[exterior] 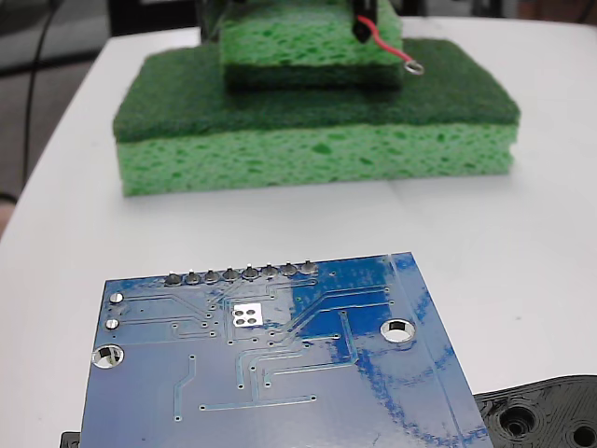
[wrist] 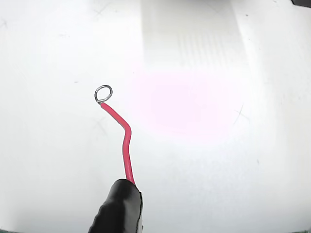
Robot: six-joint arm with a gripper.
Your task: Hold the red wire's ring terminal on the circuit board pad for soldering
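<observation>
From the fixed view I have the glossy blue rectangular circuit board (exterior: pixel 280 364) lying nearest the camera on the white tabletop (exterior: pixel 522 215), tilted a little so its right side runs off toward the lower edge of the picture. Along its far edge I can see a row of grey solder points (exterior: pixel 241 274). Just near of that row, left of the board's middle, sits the small square silver pad (exterior: pixel 247 315) with its four dark holes. A silver-rimmed hole (exterior: pixel 398 330) shows to the right of the pad and another (exterior: pixel 106 356) at the left edge. A black plastic part (exterior: pixel 541 415) lies just beside the board's near right corner.

Well beyond the board, two green sponges are stacked: a large green sponge with a dark scouring top (exterior: pixel 317 131), and a smaller green sponge (exterior: pixel 308 42) on it. At the far right of that stack I see the thin red insulated wire (exterior: pixel 384 44) coming down out of a black sleeve (exterior: pixel 362 23), ending in the tiny silver ring terminal (exterior: pixel 413 66), which hangs over the dark top of the large sponge, well apart from the pad.

In the wrist view the red wire (wrist: pixel 124 141) rises from the black sleeve (wrist: pixel 119 208), kinks leftward, and the ring (wrist: pixel 103 93) stands out against the white tabletop (wrist: pixel 233 160).

I cannot make out the hand's fingers in either view, so I cannot tell how wide it stands.
</observation>
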